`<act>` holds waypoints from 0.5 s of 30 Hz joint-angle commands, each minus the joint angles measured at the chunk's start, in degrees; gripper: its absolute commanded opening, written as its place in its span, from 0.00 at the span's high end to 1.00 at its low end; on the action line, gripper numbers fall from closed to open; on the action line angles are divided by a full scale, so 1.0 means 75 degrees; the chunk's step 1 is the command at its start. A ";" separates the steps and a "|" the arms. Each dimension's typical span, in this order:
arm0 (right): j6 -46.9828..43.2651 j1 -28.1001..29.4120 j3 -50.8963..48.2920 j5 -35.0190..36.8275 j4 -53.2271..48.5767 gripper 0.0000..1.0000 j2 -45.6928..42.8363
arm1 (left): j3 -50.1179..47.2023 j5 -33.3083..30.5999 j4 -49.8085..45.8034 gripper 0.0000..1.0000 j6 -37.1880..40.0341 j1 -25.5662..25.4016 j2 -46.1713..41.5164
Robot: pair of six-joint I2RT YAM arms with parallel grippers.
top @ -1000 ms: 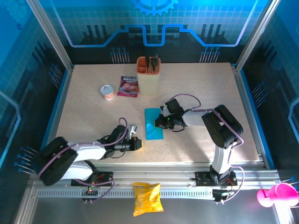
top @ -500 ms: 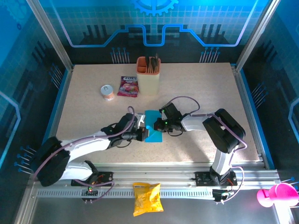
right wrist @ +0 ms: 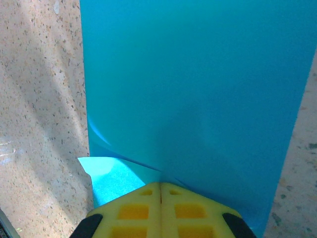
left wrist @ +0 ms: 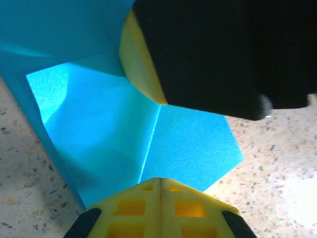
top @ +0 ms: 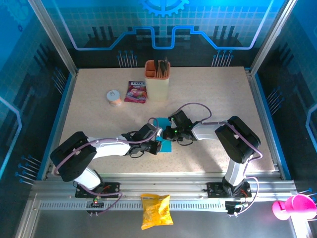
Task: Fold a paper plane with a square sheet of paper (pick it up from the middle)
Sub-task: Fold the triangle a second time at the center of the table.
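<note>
The square sheet of paper [top: 166,146] lies flat near the middle of the table [top: 99,124], partly folded into a narrow strip whose long axis runs from the far side toward the arm bases; in the left wrist view the paper [left wrist: 109,134] shows a sharp crease running straight out from the fingertips, with angled flaps on either side; in the right wrist view the paper [right wrist: 198,89] stretches away ahead of the tips, one small corner flap lifted at the near left.

Both grippers meet over it; the left gripper [top: 158,143] reaches in from the left and near side, the right gripper [top: 169,133] from the right, and the two are almost touching above the strip. The left gripper [left wrist: 160,184] has its jaws clenched with nothing between them, tips resting at the paper's near edge on the crease; the right gripper [right wrist: 160,188] is likewise clenched on nothing, tips bearing on the sheet. Neither arm is clearly nearer; the next crease probably depends on one tip pinning while the other slides along that axis.

The beige cup [top: 157,79] stands well apart.
</note>
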 commanded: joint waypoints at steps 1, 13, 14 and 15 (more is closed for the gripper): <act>-0.0081 0.0087 -0.0295 0.0230 -0.1449 1.00 0.0284 | -0.0069 -0.0232 -0.0036 1.00 0.0181 -0.0015 0.0251; -0.0603 -0.0936 -0.0068 -0.0280 -0.1432 0.82 -0.0748 | -0.1172 0.0001 0.0672 1.00 -0.0465 -0.0047 0.0404; -0.0652 -0.0943 -0.0040 -0.0233 -0.1554 0.82 -0.0895 | -0.1219 0.0012 0.0700 1.00 -0.0502 -0.0062 0.0388; -0.0664 -0.0937 -0.0023 -0.0219 -0.1620 0.83 -0.0996 | -0.1232 0.0014 0.0722 1.00 -0.0516 -0.0066 0.0377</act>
